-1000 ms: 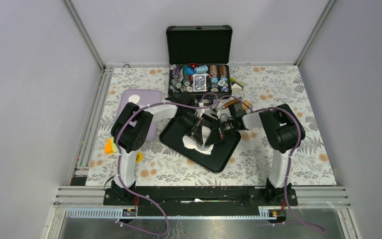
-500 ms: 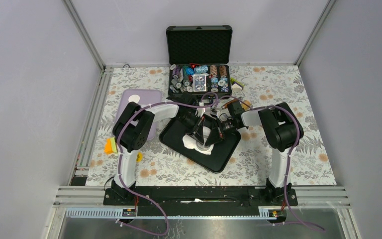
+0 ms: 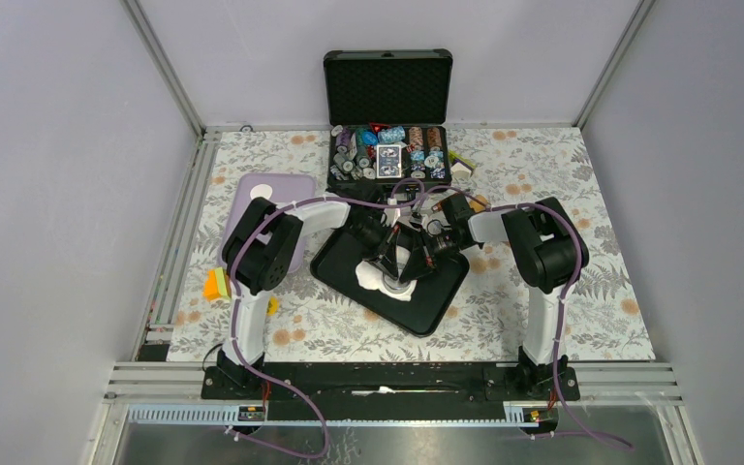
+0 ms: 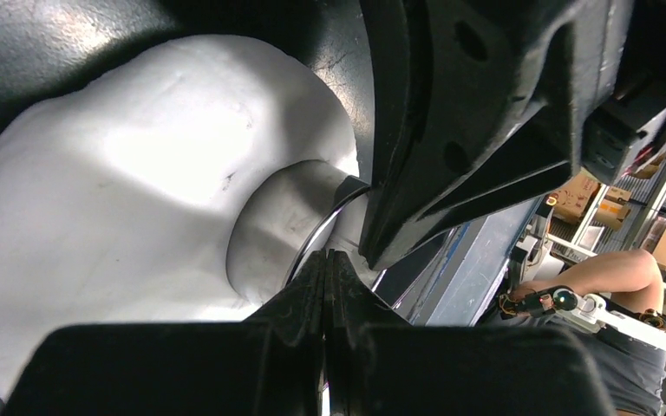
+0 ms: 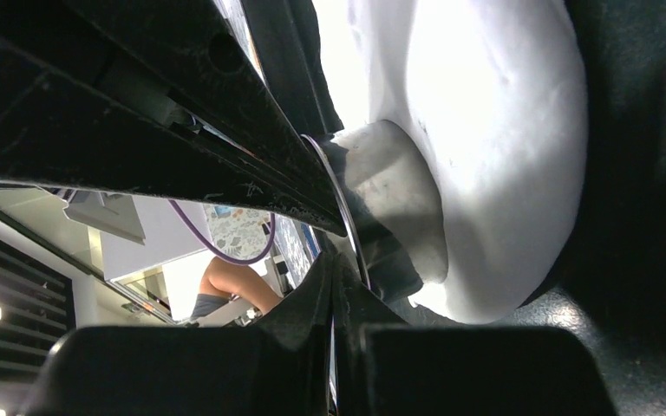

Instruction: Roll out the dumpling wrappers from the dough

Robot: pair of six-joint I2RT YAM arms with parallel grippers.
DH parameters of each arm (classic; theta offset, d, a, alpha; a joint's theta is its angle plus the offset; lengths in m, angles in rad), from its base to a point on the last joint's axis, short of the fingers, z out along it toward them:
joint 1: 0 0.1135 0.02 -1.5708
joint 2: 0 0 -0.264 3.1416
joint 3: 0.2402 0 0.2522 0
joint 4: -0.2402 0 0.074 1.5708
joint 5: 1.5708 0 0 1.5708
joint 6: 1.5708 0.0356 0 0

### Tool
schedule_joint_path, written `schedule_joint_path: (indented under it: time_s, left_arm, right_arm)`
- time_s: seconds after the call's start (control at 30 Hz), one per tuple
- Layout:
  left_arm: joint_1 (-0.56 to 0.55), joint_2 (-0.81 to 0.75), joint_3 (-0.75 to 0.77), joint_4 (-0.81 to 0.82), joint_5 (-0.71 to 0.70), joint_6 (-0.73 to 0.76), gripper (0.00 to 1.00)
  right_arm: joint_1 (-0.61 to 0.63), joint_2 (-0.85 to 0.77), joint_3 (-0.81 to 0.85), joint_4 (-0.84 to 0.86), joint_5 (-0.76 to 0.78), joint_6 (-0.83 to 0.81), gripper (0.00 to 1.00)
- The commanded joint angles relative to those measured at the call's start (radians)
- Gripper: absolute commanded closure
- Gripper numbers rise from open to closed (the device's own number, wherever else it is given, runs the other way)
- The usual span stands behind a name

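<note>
Black-fingered and fully closed, pinching the thin rim of the steel ring cutter [image 4: 282,212] from the 10 o'clock side with the left gripper [image 4: 325,260] and from the 2 o'clock side with the right gripper [image 5: 336,264]. Holding that cutter upright in the dough [image 4: 139,173], lying as a soft white irregular sheet on the black tray [image 3: 436,300] at the centre of the table [image 3: 562,291]. Showing one dumpling wrapper [image 3: 263,191], a small round white disc, resting on the lilac board [image 3: 291,194] at the tray's 10 o'clock, apart from the dough, with an open black case [image 3: 387,87] at 12 o'clock.

Overhead; two wrist close-ups on dough [image 4: 121,191]
</note>
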State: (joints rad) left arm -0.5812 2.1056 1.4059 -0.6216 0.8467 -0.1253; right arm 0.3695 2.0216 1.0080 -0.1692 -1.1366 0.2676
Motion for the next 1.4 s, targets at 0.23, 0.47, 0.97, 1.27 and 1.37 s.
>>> schedule_joint_path:
  time_s: [0.23,0.47,0.97,1.27,1.37]
  left_arm:
    - [0.014,0.038,-0.028,0.017,-0.178,0.067,1.0]
    - [0.008,-0.066,-0.052,0.07,-0.128,0.082,1.0]
    - [-0.031,-0.292,-0.114,0.057,-0.022,0.222,1.0]
    - [-0.103,-0.256,-0.152,0.048,-0.021,0.25,1.0]
    - [-0.109,-0.236,-0.15,0.049,-0.017,0.25,1.0]
  right_arm:
    - [-0.021,0.058,-0.007,-0.047,0.251,-0.086,1.0]
    - [-0.009,-0.028,0.03,-0.034,0.155,-0.105,1.0]
    - [-0.004,-0.03,0.118,0.078,0.044,0.048,1.0]
    - [-0.004,0.034,0.142,0.124,-0.006,0.092,1.0]
    - [-0.004,0.034,0.123,0.124,-0.025,0.085,1.0]
